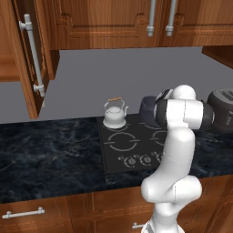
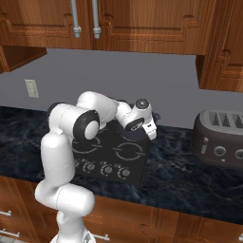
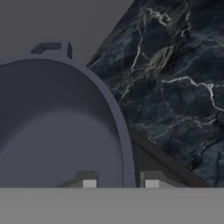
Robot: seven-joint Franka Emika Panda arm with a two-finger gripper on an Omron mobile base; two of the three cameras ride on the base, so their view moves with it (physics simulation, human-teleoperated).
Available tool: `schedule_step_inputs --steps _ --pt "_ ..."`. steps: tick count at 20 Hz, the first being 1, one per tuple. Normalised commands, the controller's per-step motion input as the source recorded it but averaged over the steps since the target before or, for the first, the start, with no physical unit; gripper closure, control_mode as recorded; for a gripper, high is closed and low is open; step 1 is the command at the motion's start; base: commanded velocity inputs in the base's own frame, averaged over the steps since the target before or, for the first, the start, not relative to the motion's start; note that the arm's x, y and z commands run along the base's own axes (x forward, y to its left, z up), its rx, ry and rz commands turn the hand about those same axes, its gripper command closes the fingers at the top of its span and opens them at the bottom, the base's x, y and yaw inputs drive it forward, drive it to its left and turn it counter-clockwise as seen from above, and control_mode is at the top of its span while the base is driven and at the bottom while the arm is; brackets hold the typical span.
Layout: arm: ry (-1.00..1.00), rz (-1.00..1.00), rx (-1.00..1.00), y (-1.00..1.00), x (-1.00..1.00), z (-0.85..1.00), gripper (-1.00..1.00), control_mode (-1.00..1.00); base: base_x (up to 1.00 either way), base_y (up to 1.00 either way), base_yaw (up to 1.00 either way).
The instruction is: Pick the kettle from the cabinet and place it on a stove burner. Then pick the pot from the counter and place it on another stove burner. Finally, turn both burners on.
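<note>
Now the gripper (image 3: 120, 183) straddles the pot (image 3: 57, 131) rim, fingers either side, grasp uncertain; kettle (image 1: 114, 114) sits on the cooktop's (image 1: 119, 154) rear-left burner.

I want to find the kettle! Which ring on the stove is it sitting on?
The kettle sits on the back left ring of the stove. The front left ring, just before it, has nothing on it.

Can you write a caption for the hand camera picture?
Gripper fingertips straddling the rim of the dark grey pot, one inside and one outside, beside the black marble counter.
</note>
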Motion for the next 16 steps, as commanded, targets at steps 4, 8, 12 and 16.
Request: schedule_step_inputs --steps 4,8,12,16 --pt "0.00 0.07 0.00 0.30 0.00 0.00 -1.00 -1.00 0.00 0.00 0.00" --pt "-0.04 0.07 0.00 0.03 0.00 0.00 -1.00 -1.00 0.00 0.00 0.00" --pt "-0.09 0.04 0.00 0.00 0.00 0.00 -1.00 -1.00 0.00 0.00 0.00" --pt "-0.10 0.03 0.00 0.00 -0.01 0.06 -1.00 -1.00 0.00 0.00 0.00"
